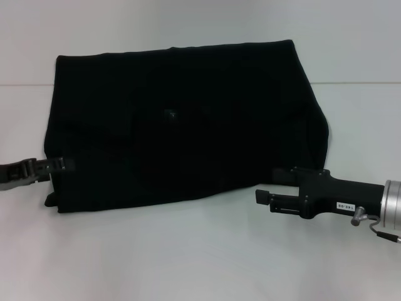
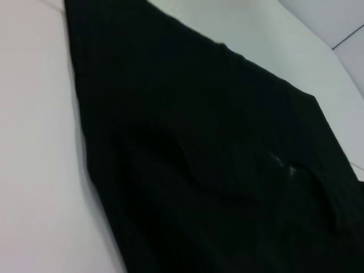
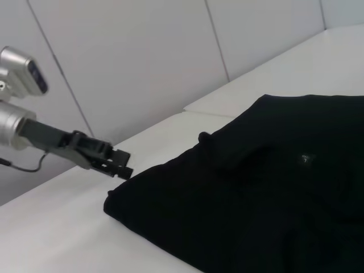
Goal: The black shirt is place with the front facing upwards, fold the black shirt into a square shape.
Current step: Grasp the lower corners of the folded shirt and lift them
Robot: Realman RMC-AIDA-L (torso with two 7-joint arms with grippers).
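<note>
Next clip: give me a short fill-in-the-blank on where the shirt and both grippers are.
The black shirt lies on a ____ table.
The left gripper is at the shirt's near ____ corner.
The right gripper sits near the shirt's near ____ corner.
Missing words: white; left; right.

right arm (image 1: pixel 329 204) | white sticker | digits too small to read | shirt label unreadable

One black shirt (image 1: pixel 182 125), two tools: left tool (image 1: pixel 62 164), right tool (image 1: pixel 263 197), one white table (image 1: pixel 188 257).
</note>
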